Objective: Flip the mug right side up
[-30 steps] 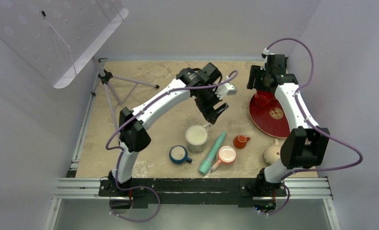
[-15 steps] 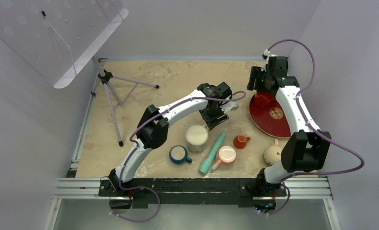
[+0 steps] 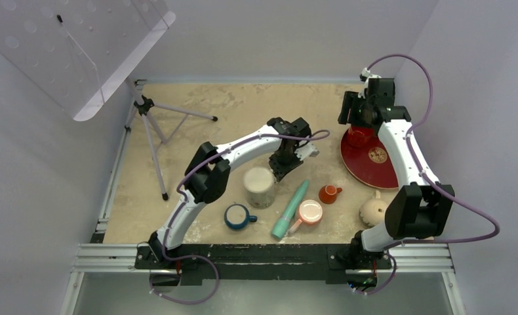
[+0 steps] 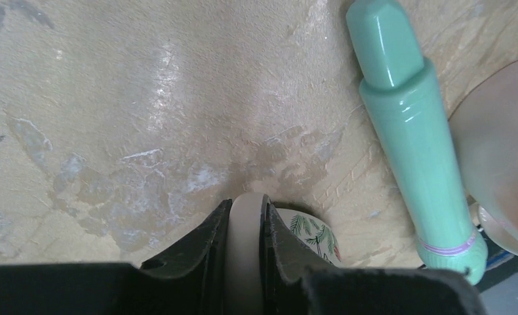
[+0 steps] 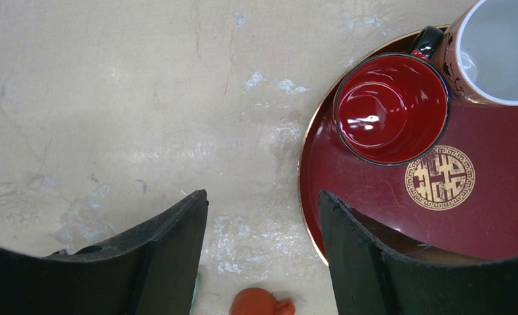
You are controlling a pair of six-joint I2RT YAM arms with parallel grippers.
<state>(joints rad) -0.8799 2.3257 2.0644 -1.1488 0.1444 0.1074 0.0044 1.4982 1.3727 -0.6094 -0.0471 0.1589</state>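
While the left jaws clench the handle of the tall white mug (image 3: pixel 259 186) and the right jaws stand released, the mug (image 3: pixel 371 211) rests just left of the green tube. We judge it rigid, slippery and breakable, best gripped by its loop handle.

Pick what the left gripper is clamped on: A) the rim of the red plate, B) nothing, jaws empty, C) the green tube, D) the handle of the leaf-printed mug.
D: in the left wrist view the left gripper has its fingers pressed against both sides of a pale handle, with the wall of the leaf-printed mug right beside them.
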